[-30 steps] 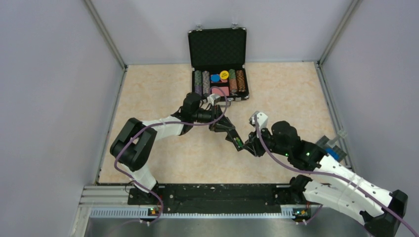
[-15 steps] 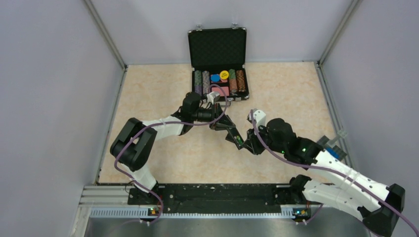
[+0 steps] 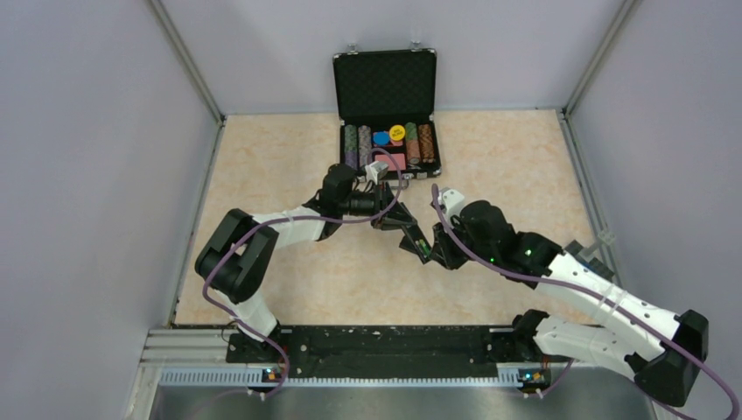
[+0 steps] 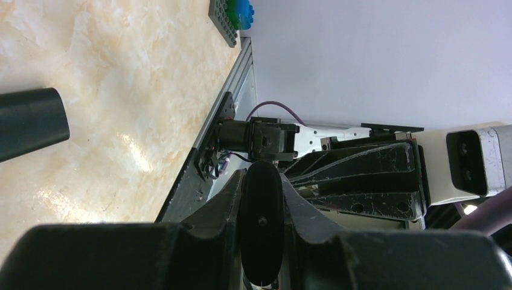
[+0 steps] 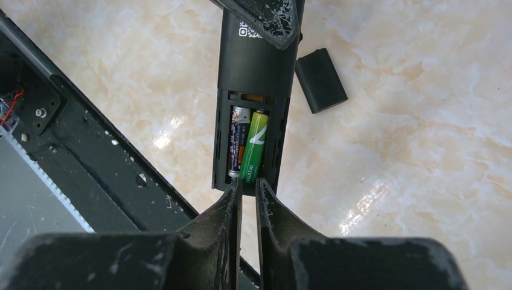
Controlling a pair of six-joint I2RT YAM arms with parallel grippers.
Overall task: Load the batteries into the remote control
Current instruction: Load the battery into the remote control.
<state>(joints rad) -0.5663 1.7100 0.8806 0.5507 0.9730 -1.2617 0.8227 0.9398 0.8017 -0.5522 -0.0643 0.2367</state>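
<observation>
Left claw (image 3: 395,226) pinching remote control (image 5: 250,66) at far end, looks lifted off tabletop (image 5: 422,151), recess facing right arm. Works as vise so other arm can load. Second battery (image 5: 237,142) lies seated in recess. Green battery (image 5: 253,145) beside it looks slightly askew, probably not fully down. Right claw (image 5: 246,190) nearly pressed together, thin slit left, tips at green battery's near end. Can't tell if pinching or nudging it. Cover piece (image 5: 321,80) parked on tabletop near remote, out of way.

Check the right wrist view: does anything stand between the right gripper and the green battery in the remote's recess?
Nothing visible does. The right gripper sits at the green battery's near end; the remote control's recess is open, its cover lying apart on the table.
</observation>
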